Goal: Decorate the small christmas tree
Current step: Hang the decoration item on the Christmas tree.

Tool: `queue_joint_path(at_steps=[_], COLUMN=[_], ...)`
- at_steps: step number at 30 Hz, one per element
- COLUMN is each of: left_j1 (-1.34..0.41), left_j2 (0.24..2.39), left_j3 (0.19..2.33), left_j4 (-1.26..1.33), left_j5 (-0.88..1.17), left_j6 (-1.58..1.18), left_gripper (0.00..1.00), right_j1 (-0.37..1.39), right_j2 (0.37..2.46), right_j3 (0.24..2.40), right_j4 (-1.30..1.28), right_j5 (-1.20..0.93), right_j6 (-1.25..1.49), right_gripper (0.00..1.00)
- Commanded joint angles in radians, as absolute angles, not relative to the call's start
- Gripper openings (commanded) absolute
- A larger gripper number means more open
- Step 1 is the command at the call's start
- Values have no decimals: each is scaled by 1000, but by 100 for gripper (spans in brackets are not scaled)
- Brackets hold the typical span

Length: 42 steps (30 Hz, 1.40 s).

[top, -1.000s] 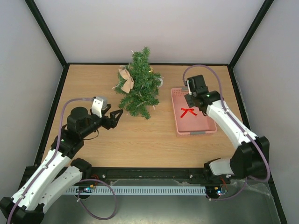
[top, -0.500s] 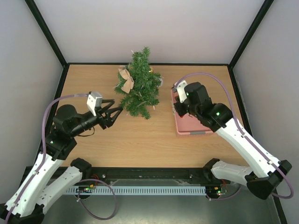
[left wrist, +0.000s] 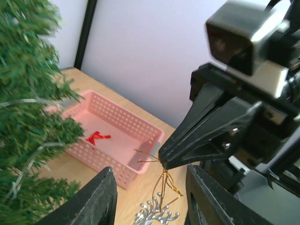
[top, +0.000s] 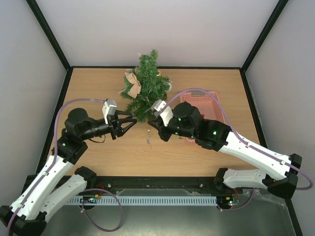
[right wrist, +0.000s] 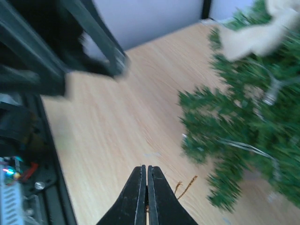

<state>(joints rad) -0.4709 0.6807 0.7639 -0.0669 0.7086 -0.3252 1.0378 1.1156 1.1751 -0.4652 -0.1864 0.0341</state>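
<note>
1. Locate the small christmas tree (top: 146,92). It stands upright toward the far middle of the table (top: 93,91), with one beige bow (top: 132,84) already on its left-hand branches.

2. Check the right gripper (left wrist: 161,163). Its jaws are pressed together on the gold thread (left wrist: 165,180) of a silver ornament (left wrist: 157,214). The ornament hangs free below the tip, above the table and just in front of the tree's near branches. Holding it by the thread rather than the body probably leaves the hanging loop free and the ornament's weight below it, as a branch would carry it.

3. Check the left gripper (top: 130,124). Its jaws stand partly spread with nothing between them. It faces the right gripper at close range, with the thread and ornament in line with its gap. This placement suits a handover or a second hold on the loop. You cannot tell from these views which is intended.

4. Note the pink basket (left wrist: 123,168) to the right of the tree. A red bow (left wrist: 97,137) lies inside it, so judge the task as partly done.

5. Caution: the thread is thin and springy. A grip taken too near the right gripper's tip may miss it.
</note>
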Motion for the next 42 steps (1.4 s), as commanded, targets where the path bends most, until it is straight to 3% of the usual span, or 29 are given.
queue_joint_path(at_steps=[1,13,17,22,30,34,35,38,42], left_j1=[-488,-532,-540,-547,-546,-548,-547,-547,-549], left_j2=[681,692,705,705,699,702,702,700,702], left_j3=[708,641,641,646,666,672,675,675,671], left_j4=[29,132,161,156,92,101,107,138,181], left_j5=[812,805,827,822,782,790,795,825,855], left_j6=[-363,-358,-346,-311,-275,-279,-285,-318,-353], left_gripper=[42,41,34,4,2,2,2,2,2], right_j1=[1092,1120,1120,1120,1120,1120,1120,1120,1120], right_j2=[1132,1144,1132,1109,1051,1043,1039,1004,993], right_j3=[1166,1147,1136,1119,1064,1044,1036,981,948], right_j4=[-281,-153,-138,-141,-195,-207,-209,-164,-123], right_j5=[-256,-337,-346,-328,-207,-249,-254,-245,-272], right_j6=[98,132,134,131,99,86,84,85,89], right_gripper=[2,2,2,2,2,2,4,22,29])
